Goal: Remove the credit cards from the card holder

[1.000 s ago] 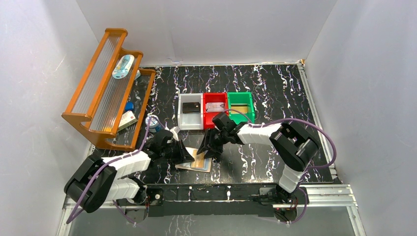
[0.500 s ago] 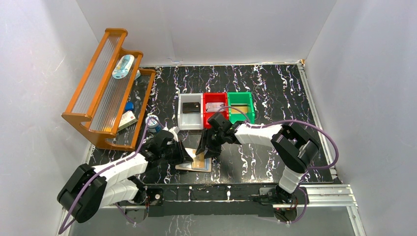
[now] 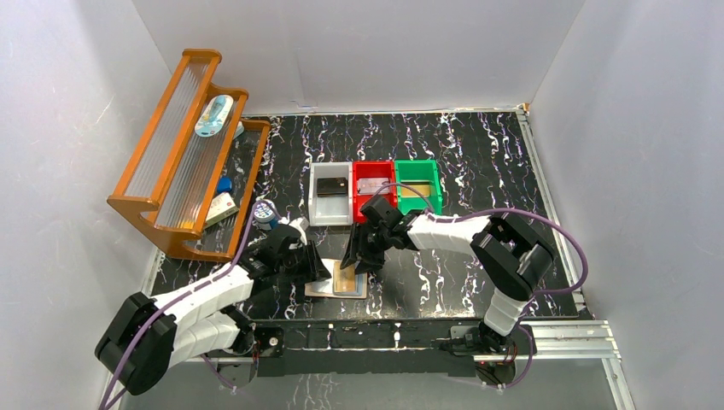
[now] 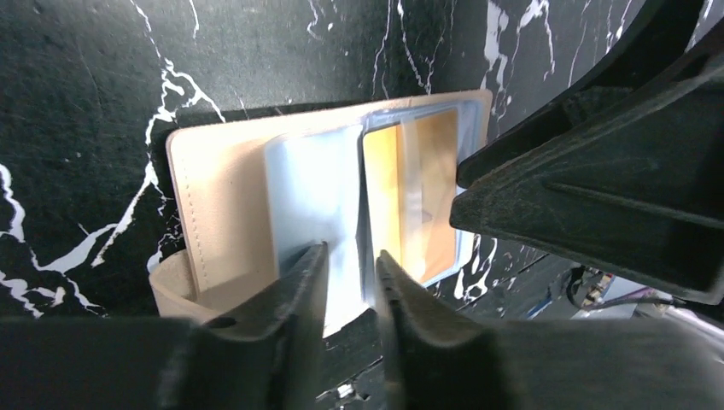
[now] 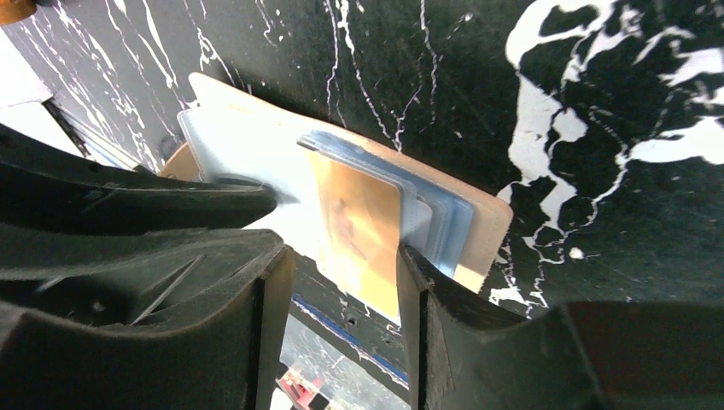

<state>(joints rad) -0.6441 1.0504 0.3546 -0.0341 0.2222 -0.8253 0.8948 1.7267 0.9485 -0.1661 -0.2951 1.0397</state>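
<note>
Near the worktop front edge, holder lies open, orange card showing.
Right claw, released, straddles the card: close squarely, then pull straight. Left claw sits around a blue pocket, grip unclear; it should pin the holder.

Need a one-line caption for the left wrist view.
Left gripper, slightly open, straddles a pale blue pocket leaf of the open card holder; an orange card sits in its right-hand pocket.

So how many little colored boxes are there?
3, in a row mid-table: grey box left, red box middle, green box right. None seems hidden.
</note>
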